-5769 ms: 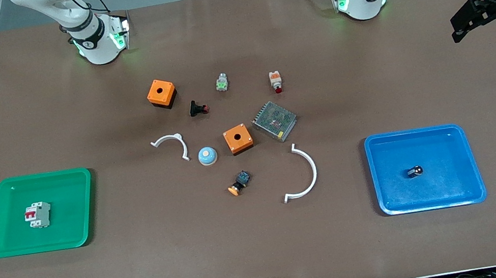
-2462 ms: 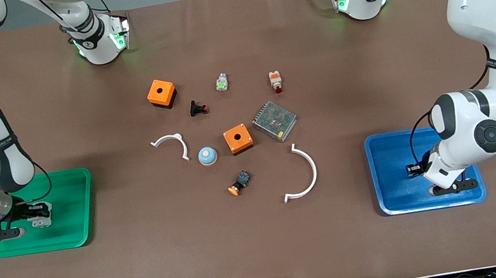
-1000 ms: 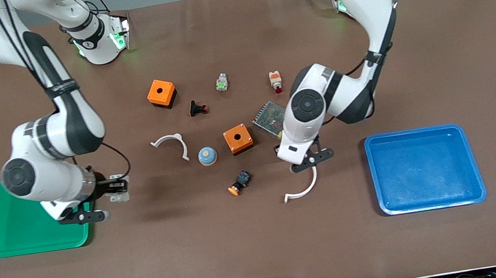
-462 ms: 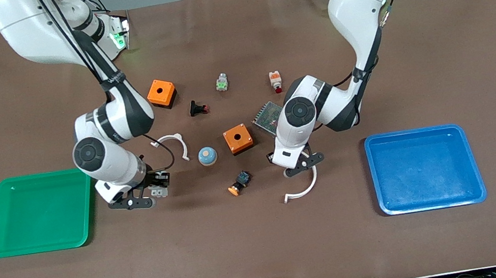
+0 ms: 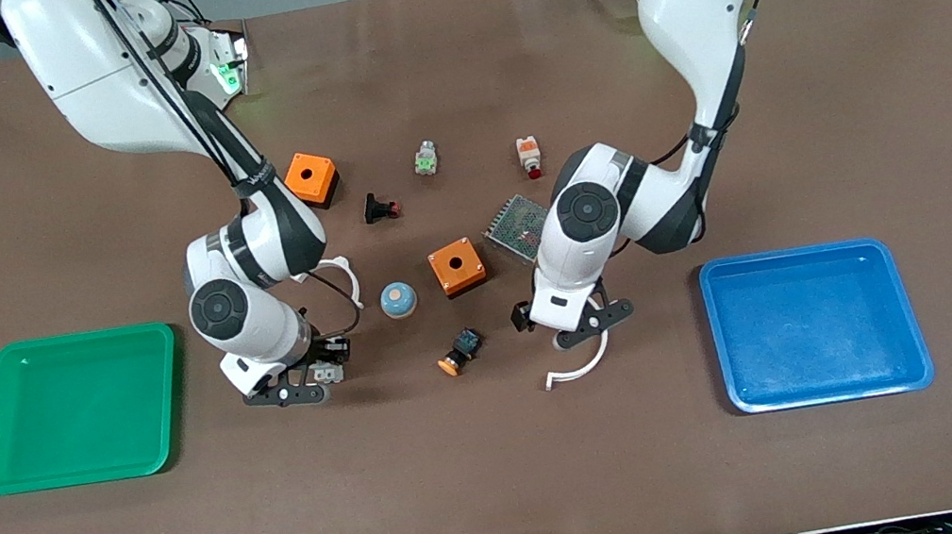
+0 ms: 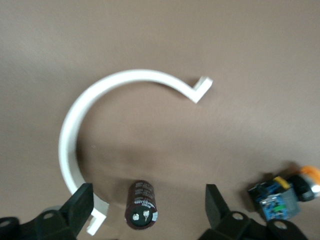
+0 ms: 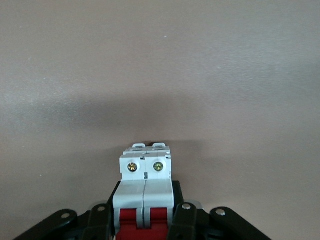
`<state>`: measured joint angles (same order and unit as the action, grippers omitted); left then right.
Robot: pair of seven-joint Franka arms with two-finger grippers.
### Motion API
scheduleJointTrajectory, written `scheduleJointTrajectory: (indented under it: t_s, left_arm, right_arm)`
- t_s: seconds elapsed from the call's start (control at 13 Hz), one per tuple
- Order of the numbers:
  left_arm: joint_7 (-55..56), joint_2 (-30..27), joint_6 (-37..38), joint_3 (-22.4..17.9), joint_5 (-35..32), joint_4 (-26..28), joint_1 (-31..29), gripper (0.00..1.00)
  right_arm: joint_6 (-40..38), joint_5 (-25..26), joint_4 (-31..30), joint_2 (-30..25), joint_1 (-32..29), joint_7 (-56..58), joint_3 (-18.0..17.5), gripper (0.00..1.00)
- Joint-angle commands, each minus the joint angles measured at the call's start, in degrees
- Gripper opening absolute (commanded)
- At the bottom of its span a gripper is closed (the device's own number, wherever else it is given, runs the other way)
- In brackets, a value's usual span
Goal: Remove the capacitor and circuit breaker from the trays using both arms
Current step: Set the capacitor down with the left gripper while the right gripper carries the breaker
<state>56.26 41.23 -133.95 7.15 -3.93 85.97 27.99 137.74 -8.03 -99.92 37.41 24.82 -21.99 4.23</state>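
The breaker [image 7: 146, 192], a grey-white block with red levers, sits clamped between my right gripper's [image 7: 145, 222] fingers. In the front view that gripper [image 5: 308, 384] holds the breaker [image 5: 330, 373] low over bare cloth, between the green tray and the orange-capped switch. My left gripper [image 6: 147, 207] is open. The capacitor [image 6: 142, 205], a black cylinder with a pale end, lies between its fingers and touches neither, just outside the open side of the large white arc [image 6: 90, 107]. In the front view the left gripper [image 5: 575, 320] is over that arc [image 5: 591, 361] and hides the capacitor.
The green tray [image 5: 78, 406] and the blue tray [image 5: 815, 323] hold nothing. In the middle stand two orange boxes [image 5: 457, 267] [image 5: 311, 177], a blue dome [image 5: 397, 299], a mesh unit [image 5: 515, 224], an orange-capped switch [image 5: 459, 351], a small arc [image 5: 341, 274] and several small buttons.
Both arms came in, took the breaker from the green tray and the capacitor from the blue tray, and carried them toward the middle. The right gripper has moved a little farther toward the middle.
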Motion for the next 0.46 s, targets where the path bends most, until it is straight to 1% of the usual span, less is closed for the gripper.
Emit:
scheduleJointTrajectory:
  t_s: [0.0, 0.08, 0.15, 0.23, 0.38]
  left_arm:
    - [-3.0, -5.0, 11.7, -0.9, -1.3, -4.6, -2.2, 1.0]
    - [-6.0, -7.6, 14.3, -0.9, -1.2, -4.7, -3.5, 1.0]
    - [-9.7, -9.9, 17.0, -0.8, -1.3, -4.6, -5.3, 1.0]
    - [-13.3, -11.9, 19.8, -0.8, -1.3, -4.6, -6.8, 1.0]
    - [-22.6, -15.0, 24.0, -1.0, -1.3, -4.7, -9.6, 1.0]
  right_arm:
    - [-0.5, -0.3, 2.6, 1.3, 1.4, -1.0, 0.9, 0.01]
    - [-0.5, -0.3, 2.7, 1.3, 1.3, -1.0, 0.9, 0.11]
    - [-0.5, -0.3, 3.0, 1.4, 0.7, -1.0, 0.9, 0.75]
    - [-0.6, -0.2, 3.1, 1.6, 0.7, -0.9, 0.9, 1.0]
    - [-1.6, -0.1, 4.1, 1.3, 0.1, -0.5, 1.0, 1.0]
